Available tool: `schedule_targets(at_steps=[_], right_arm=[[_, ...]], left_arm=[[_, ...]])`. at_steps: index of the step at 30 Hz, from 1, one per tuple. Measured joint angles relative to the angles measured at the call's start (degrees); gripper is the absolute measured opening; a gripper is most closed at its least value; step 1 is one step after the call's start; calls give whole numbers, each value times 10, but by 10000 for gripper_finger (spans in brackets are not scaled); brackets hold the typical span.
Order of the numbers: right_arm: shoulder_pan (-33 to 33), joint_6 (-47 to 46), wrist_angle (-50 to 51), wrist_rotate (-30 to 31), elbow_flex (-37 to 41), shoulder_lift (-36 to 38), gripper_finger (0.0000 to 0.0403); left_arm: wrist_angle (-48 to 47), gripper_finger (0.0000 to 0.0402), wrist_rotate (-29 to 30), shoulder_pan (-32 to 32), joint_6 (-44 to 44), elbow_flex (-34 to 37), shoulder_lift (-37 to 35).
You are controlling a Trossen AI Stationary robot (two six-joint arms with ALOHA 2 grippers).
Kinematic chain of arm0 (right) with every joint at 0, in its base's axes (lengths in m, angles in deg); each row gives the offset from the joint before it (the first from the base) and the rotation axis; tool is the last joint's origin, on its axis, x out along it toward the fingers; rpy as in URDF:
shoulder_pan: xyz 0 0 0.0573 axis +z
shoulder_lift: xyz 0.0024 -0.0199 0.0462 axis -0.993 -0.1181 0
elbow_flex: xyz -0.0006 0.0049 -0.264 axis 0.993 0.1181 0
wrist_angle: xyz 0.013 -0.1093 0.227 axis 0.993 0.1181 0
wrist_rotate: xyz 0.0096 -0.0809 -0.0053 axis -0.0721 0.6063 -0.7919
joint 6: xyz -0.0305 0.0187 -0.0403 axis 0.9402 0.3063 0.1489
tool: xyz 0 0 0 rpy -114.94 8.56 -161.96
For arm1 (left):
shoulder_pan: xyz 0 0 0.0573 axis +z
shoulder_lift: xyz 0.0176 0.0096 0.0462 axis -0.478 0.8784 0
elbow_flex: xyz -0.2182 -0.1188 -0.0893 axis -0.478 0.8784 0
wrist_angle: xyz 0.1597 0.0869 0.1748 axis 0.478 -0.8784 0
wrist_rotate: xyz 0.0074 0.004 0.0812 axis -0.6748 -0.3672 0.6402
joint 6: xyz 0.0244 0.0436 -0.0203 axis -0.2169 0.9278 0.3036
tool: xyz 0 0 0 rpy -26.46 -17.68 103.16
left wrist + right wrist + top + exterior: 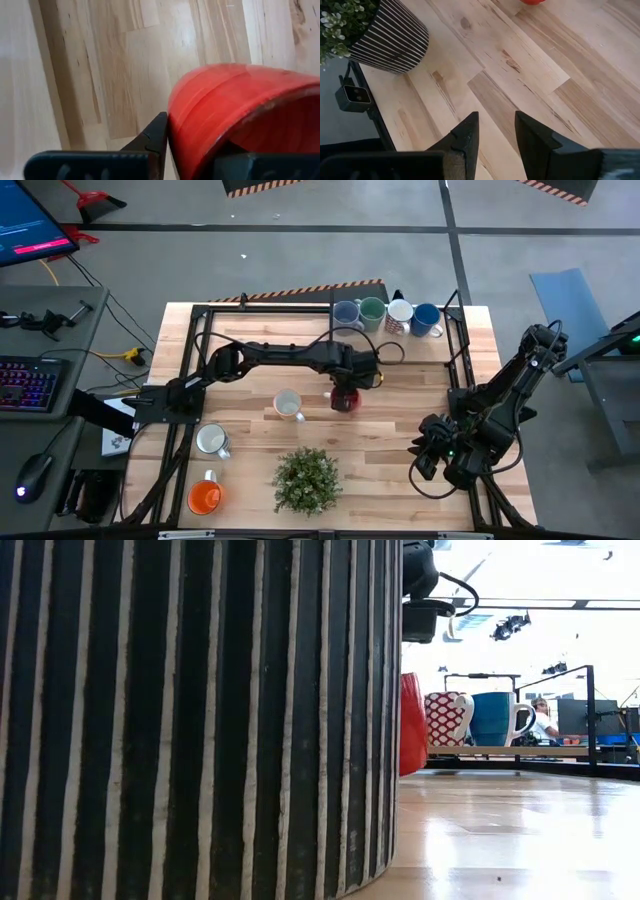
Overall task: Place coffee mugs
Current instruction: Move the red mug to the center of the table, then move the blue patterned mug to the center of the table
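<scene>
My left gripper [345, 390] reaches over the table's middle and is shut on the red mug [346, 400], which shows beside the striped pot in the low view [411, 725]. Along the far edge four mugs stand in a row: lavender-blue [347, 313], green [372, 311], white with red pattern [399, 316] and blue [427, 319]. The cream mug [288, 404], white mug [212, 440] and orange mug [204, 497] stand upright on the left half. My right gripper [495, 132] waits open near the right edge [425, 455]. My left gripper [200, 145] grips the red mug by its wall at the rim [185, 125], one finger [156, 134] outside and the other inside the hollow. It comes from above. In the low view the mug is upright with its base at about table level; I cannot tell whether it touches the wood.
A leafy plant in a black-and-white striped pot [307, 478] stands at the near edge and fills most of the low view [190, 710]. A black frame [460, 340] rims the wooden table [250, 320]. Bare wood lies between the plant and my right arm.
</scene>
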Motion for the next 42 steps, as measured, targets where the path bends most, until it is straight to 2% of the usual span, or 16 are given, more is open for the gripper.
schedule_targets(at_steps=[21, 28, 31, 33, 35, 42], right_arm=[[0, -1, -2, 4, 0, 0, 106], [0, 0, 6, 4, 0, 0, 106], [0, 0, 6, 4, 0, 0, 106], [0, 0, 7, 3, 0, 0, 106], [0, 0, 8, 0, 0, 0, 106], [0, 0, 14, 0, 0, 0, 106]], left_arm=[[5, 111, 0, 17, -31, 0, -2], [-18, 124, 2, 18, -28, -52, -3], [-53, 125, 30, 18, -9, -101, -3], [-56, 125, 61, 18, -6, -88, -28], [-100, 125, 79, 16, -9, -86, -50], [-308, 125, 82, -3, -127, -84, -112]])
